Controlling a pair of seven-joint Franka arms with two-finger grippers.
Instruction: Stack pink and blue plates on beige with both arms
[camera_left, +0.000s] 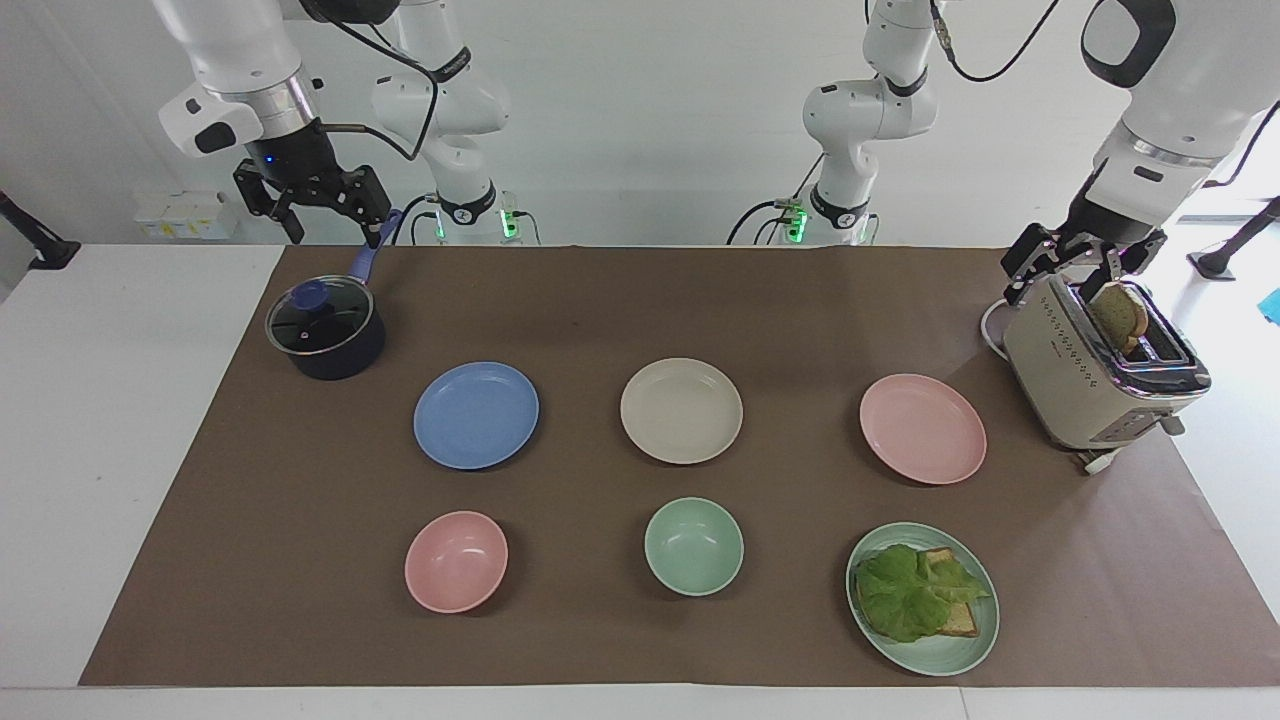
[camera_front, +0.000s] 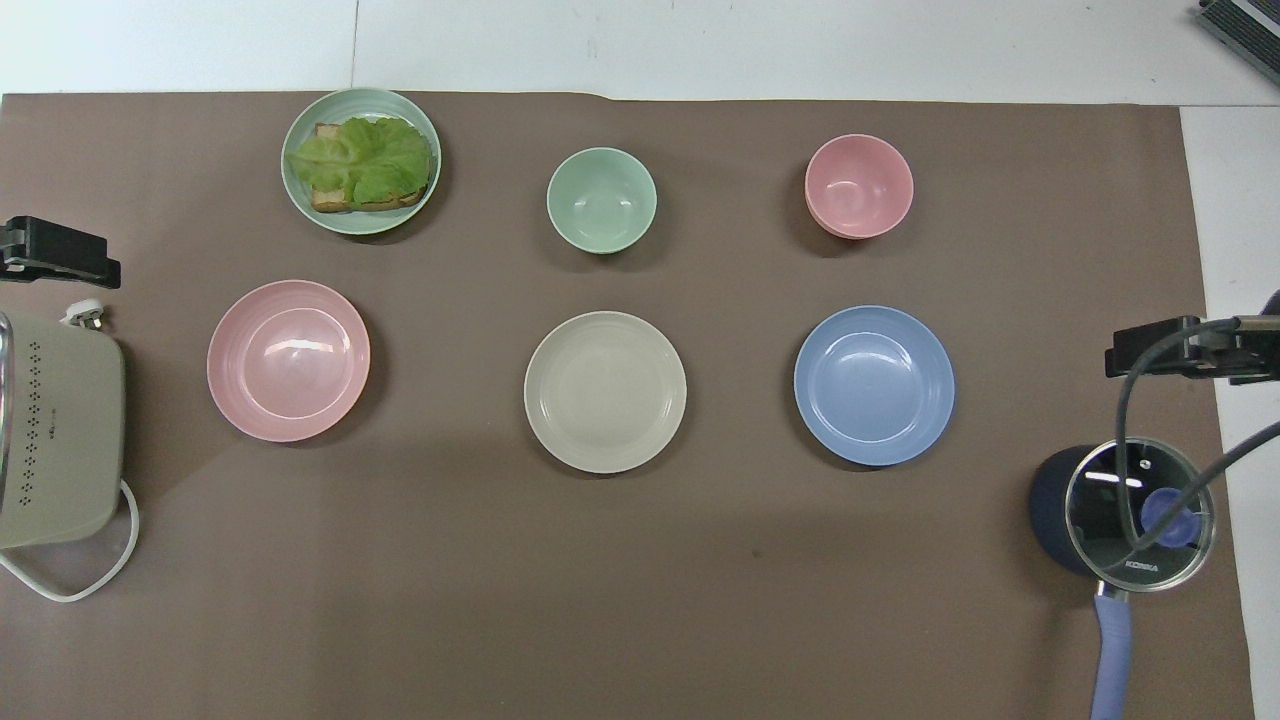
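Note:
Three plates lie in a row on the brown mat. The beige plate (camera_left: 681, 410) (camera_front: 605, 391) is in the middle. Toward the right arm's end lies the blue plate (camera_left: 476, 415) (camera_front: 874, 385), and toward the left arm's end the pink plate (camera_left: 922, 428) (camera_front: 288, 360). All three are bare and apart from each other. My right gripper (camera_left: 335, 232) (camera_front: 1180, 350) hangs open and holds nothing, high up near the saucepan. My left gripper (camera_left: 1060, 280) (camera_front: 55, 255) hangs open and holds nothing high up beside the toaster.
A dark saucepan (camera_left: 325, 330) (camera_front: 1130, 515) with a glass lid stands beside the blue plate; a beige toaster (camera_left: 1090, 385) (camera_front: 55, 430) holding toast (camera_left: 1118, 315) stands beside the pink plate. Farther out sit a pink bowl (camera_left: 456, 560), a green bowl (camera_left: 693, 546) and a green plate (camera_left: 935, 655) with lettuce.

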